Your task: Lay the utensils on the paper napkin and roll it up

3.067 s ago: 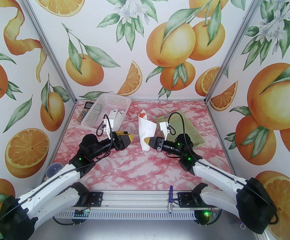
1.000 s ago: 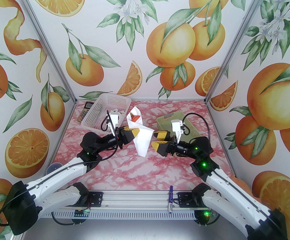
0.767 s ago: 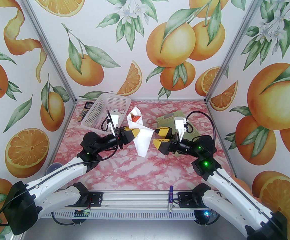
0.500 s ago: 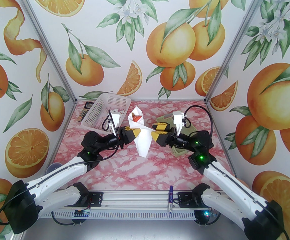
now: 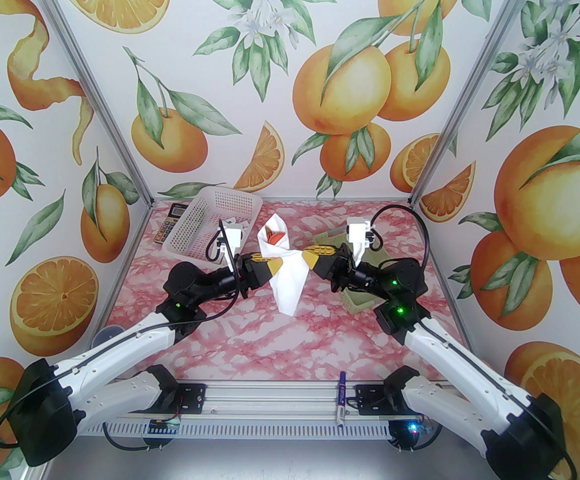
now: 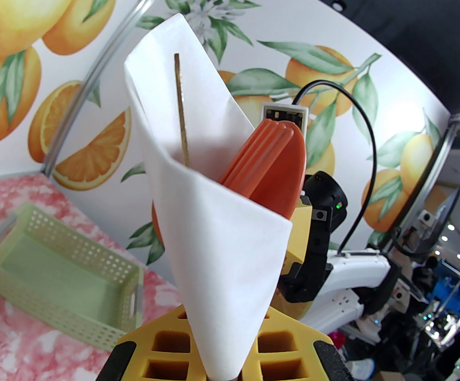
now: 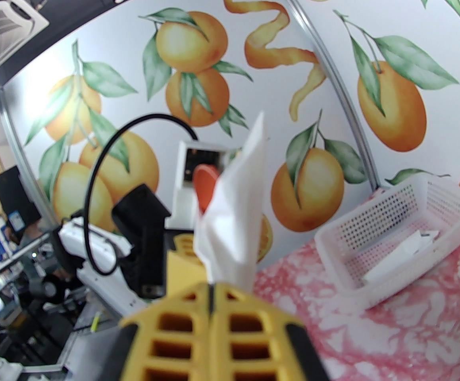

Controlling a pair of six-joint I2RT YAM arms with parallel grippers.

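Rolled paper napkin [image 5: 287,280] stands as a cone between both hands, utensils [image 5: 272,237] poking from its top. Grip: left hand [image 5: 273,267] clamped on cone, right hand [image 5: 311,257] pinched shut on flap. Risk: opposing pulls tear paper, utensils spill.

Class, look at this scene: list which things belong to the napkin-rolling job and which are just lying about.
In the job: napkin; utensils inside it; left gripper and right gripper, both shut on the napkin.

Lying about: white basket; green basket; calculator; marker; cup.
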